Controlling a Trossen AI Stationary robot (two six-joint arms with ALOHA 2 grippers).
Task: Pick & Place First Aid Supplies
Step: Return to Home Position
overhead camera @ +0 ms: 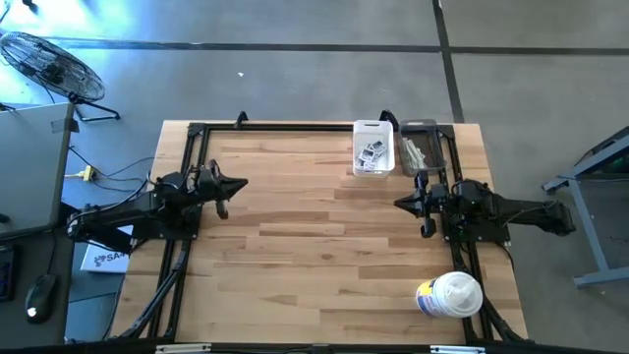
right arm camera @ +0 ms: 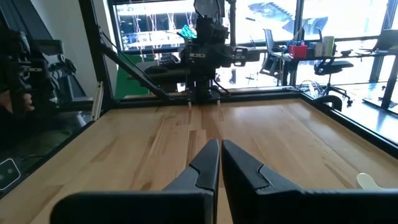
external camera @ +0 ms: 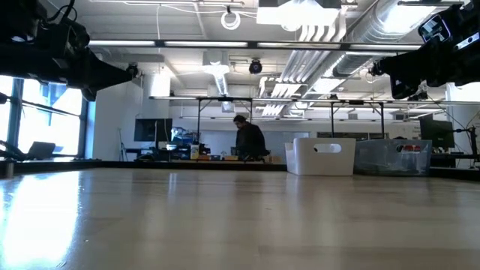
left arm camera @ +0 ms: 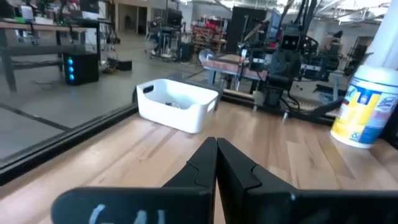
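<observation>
I can barely make out the packets (overhead camera: 371, 153) in the white bin (overhead camera: 373, 125), and the strips (overhead camera: 413, 154) in the gray bin (overhead camera: 420, 125) touching it are fainter still. Bare tabletop (overhead camera: 314, 246) runs from the white bin across to the left gripper (left arm camera: 216, 144). The right gripper (right arm camera: 220, 144) waits near that bin, and both are clenched on nothing.

Packets (overhead camera: 371, 154) in white bin (overhead camera: 374, 124), print too small to read; canister (left arm camera: 364, 106), cut off at edge

The white bin (overhead camera: 374, 125) and grey bin (overhead camera: 419, 125) contrast with the pale wood-grain table (overhead camera: 314, 246).
</observation>
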